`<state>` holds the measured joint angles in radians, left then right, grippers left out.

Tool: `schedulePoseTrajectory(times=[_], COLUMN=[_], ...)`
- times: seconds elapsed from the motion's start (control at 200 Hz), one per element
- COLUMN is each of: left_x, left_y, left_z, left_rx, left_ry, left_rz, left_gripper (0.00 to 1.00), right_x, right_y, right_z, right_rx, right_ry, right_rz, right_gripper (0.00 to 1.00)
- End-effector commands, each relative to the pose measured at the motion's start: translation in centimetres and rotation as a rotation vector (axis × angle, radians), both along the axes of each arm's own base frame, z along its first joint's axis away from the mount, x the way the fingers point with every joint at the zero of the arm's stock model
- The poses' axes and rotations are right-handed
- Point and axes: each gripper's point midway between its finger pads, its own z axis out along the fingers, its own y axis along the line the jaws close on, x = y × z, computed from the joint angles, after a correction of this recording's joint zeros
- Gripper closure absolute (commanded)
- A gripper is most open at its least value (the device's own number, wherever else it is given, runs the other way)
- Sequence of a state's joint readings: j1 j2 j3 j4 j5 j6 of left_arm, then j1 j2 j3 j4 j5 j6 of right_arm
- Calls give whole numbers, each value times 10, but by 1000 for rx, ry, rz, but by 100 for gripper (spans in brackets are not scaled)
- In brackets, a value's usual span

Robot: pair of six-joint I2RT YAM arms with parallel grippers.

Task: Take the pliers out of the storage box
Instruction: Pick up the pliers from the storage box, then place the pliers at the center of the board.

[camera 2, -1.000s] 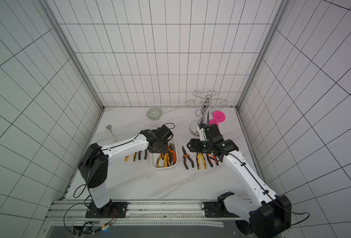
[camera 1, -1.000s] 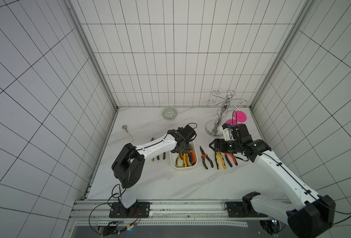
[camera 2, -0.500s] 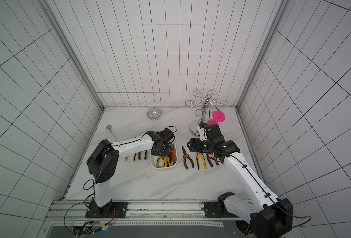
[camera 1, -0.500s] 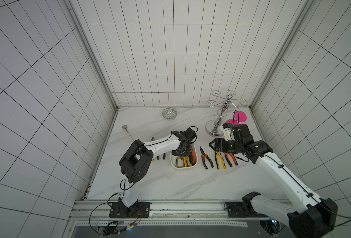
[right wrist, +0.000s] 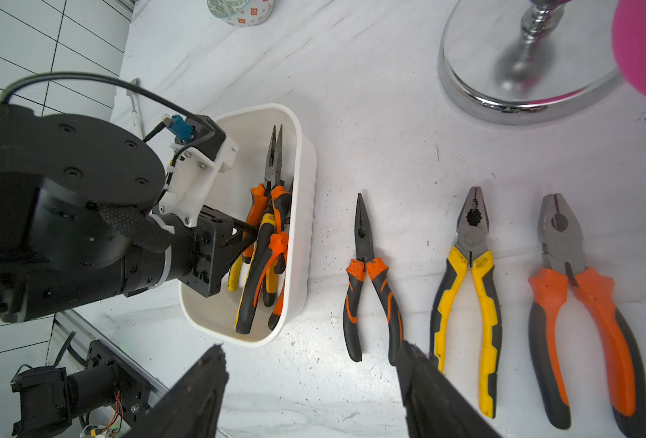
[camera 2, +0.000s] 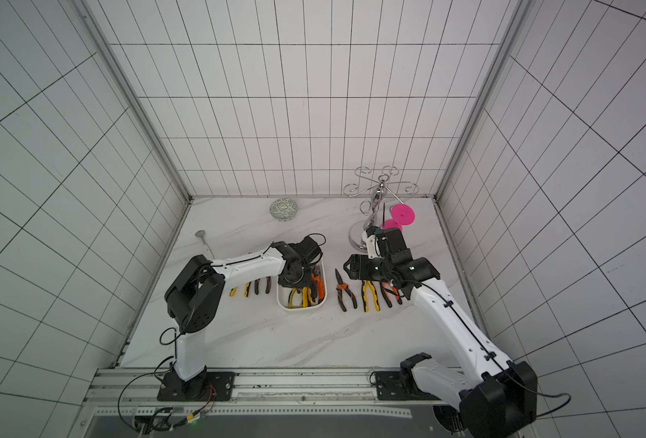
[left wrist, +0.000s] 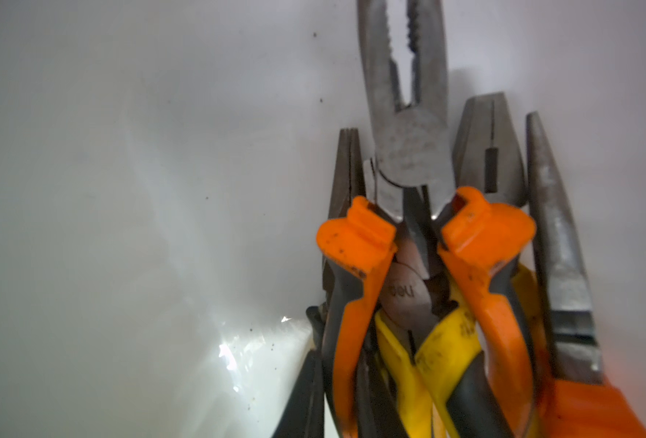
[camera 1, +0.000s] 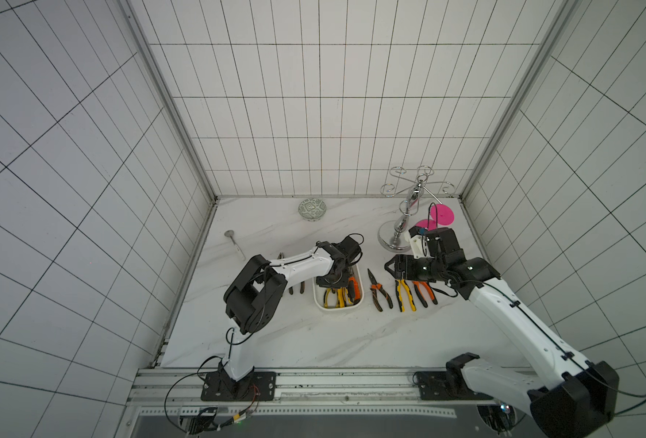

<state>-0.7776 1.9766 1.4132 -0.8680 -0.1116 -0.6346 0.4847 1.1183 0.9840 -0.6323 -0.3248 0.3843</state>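
The white storage box [camera 1: 336, 308] [camera 2: 302, 307] [right wrist: 306, 159] stands mid-table with several pliers [camera 1: 338, 297] [camera 2: 306, 294] [right wrist: 264, 242] piled in it. My left gripper [camera 2: 298, 280] [right wrist: 251, 231] [left wrist: 310, 379] reaches down into the box. It is shut, its fingers closed on one handle of the orange-and-black pliers [left wrist: 408, 159], with that handle between them. Three pliers [camera 1: 380, 292] [right wrist: 367, 265] [right wrist: 469, 265] [right wrist: 575, 273] lie in a row right of the box. My right gripper [camera 1: 389, 267] [camera 2: 348, 265] [right wrist: 310, 345] hovers open above them, holding nothing.
More pliers [camera 1: 295, 290] [camera 2: 253, 288] lie left of the box, partly under the left arm. A green-patterned bowl [camera 1: 312, 209] sits at the back, a spoon [camera 1: 235, 244] at the back left. A chrome stand [camera 1: 401, 227] and pink discs [camera 1: 441, 216] stand behind the right arm.
My left gripper has gone from open to shut inside the box, and the left arm's elbow has shifted right. The right arm has stayed put.
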Motion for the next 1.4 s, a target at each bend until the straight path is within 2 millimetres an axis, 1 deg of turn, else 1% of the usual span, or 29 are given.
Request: schedulePoseTrajectory(times=[0.0,0.115,0.315,0.43,0.6,0.7,0.804,0.924,0.974,1.004,1.149,1.279,1.394], left_x=[6,9,11,11,11,11,12,13,14,14,15,21,28], left_y=[-2,-2,9,12,18,27,37,59,72,81,127,171,206], left_z=[6,26,67,89,115,128,141,151,151,154,148,133,123], left_rx=[-12,-26,-40,-74,-110,-140,-217,-261,-257,-255,-210,-177,-105], left_ry=[-30,-63,-149,-199,-253,-284,-313,-344,-347,-360,-384,-401,-453], left_rz=[-5,-10,-7,-7,-4,6,11,10,9,11,8,42,43], left_gripper=[100,100,100,100,100,100,100,100,100,100,100,100,100], right_x=[-3,-4,-3,-3,-2,-2,0,1,2,2,1,0,-2], right_y=[-1,1,3,4,9,13,20,28,32,34,48,61,71], right_z=[-10,-9,-5,-5,-4,-1,4,5,7,7,11,15,19], right_rx=[-22,-15,-4,1,23,40,65,77,80,80,84,83,81], right_ry=[11,13,9,10,17,12,4,8,6,3,-8,-20,-22], right_rz=[14,21,27,30,40,52,64,84,94,99,139,177,207], right_gripper=[26,26,26,26,27,26,26,26,26,26,26,26,26])
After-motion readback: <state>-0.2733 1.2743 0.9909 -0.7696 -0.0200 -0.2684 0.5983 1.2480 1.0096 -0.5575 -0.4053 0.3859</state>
